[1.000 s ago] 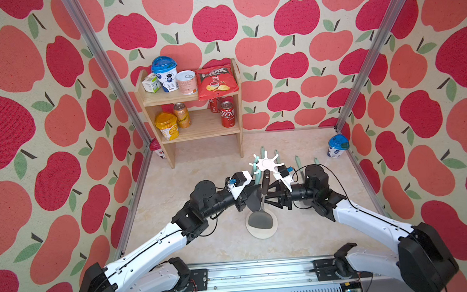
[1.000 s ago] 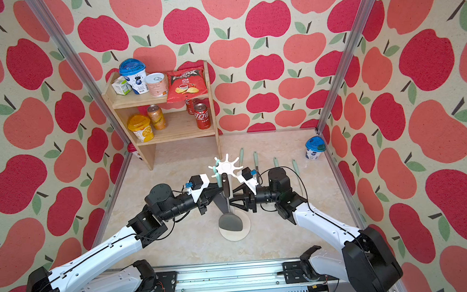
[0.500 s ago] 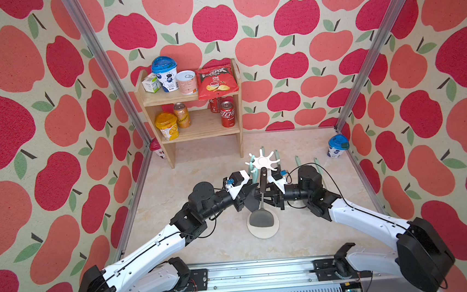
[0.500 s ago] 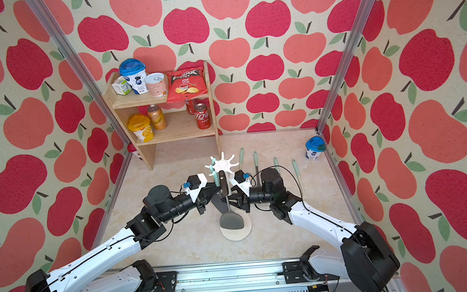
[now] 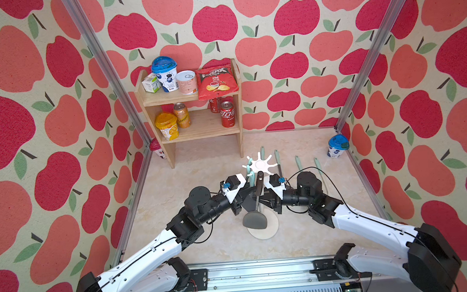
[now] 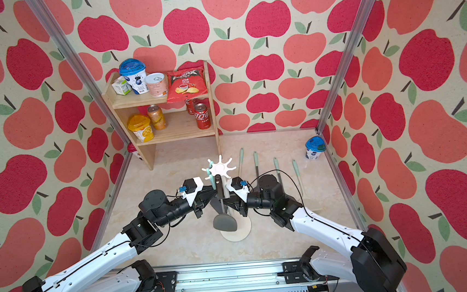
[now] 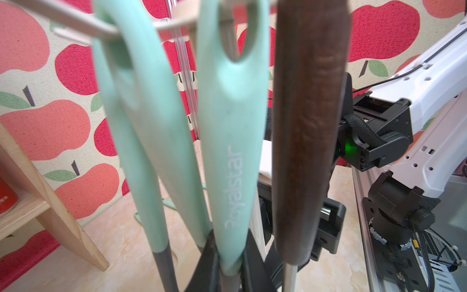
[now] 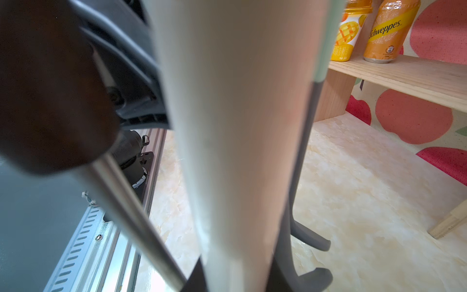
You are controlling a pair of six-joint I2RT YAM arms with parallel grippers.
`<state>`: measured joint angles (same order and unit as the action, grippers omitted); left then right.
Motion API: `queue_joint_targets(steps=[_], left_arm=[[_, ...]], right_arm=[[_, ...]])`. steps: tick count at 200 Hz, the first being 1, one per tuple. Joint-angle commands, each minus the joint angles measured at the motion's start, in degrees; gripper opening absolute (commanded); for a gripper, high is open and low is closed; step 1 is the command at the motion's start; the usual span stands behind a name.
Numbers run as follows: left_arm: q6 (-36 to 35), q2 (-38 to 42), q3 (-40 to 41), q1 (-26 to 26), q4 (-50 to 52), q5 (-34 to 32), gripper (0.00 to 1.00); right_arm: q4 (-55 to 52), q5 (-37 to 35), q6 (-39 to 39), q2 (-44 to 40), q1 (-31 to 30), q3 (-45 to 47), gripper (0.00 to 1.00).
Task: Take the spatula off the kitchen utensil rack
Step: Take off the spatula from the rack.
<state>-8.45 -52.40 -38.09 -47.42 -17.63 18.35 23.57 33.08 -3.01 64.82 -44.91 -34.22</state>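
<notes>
The left gripper [image 7: 228, 264] is pinching the spatula [image 7: 232, 151] low on its mint handle, its black fingers [image 7: 206, 260] pressing in from both sides. The spatula is hanging upright from a prong of the kitchen utensil rack [image 5: 259, 164] by the loop at its end, straight above the gripper. Its head is sitting below the fingers, partly in view.

Just beside this gripper, on the side toward the right arm, a brown-handled turner [image 7: 303, 126] is hanging from the same rack. In both top views the turner's flat grey head is dangling over the rack's round base. On the gripper's other side, two more mint handles [image 7: 141, 126] are hanging close together.

The right gripper [image 8: 235, 278] is facing the left one across the rack and is gripping the rack's white pole about halfway up. The pole is filling the gap between its fingers [image 8: 195, 276], which appear to be touching it on both sides.

Beyond both grippers, away from the robot, loose utensils [image 5: 297, 163] are lying on the floor. A wooden shelf [image 5: 197, 129] is standing further back, on the left gripper's side.
</notes>
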Motion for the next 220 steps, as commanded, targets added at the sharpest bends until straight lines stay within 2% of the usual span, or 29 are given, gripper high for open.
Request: queue_joint_targets(steps=[1,220], left_arm=[[1.04,0.66,2.55,-0.22,6.74,-1.65,0.0],[2.22,17.18,11.18,-0.31,1.64,-3.25,0.0]], right_arm=[[-2.8,-4.84,1.23,-0.6,-0.01,1.83,0.0],[-2.15,-10.34,1.21,1.1,-0.01,1.87,0.0]])
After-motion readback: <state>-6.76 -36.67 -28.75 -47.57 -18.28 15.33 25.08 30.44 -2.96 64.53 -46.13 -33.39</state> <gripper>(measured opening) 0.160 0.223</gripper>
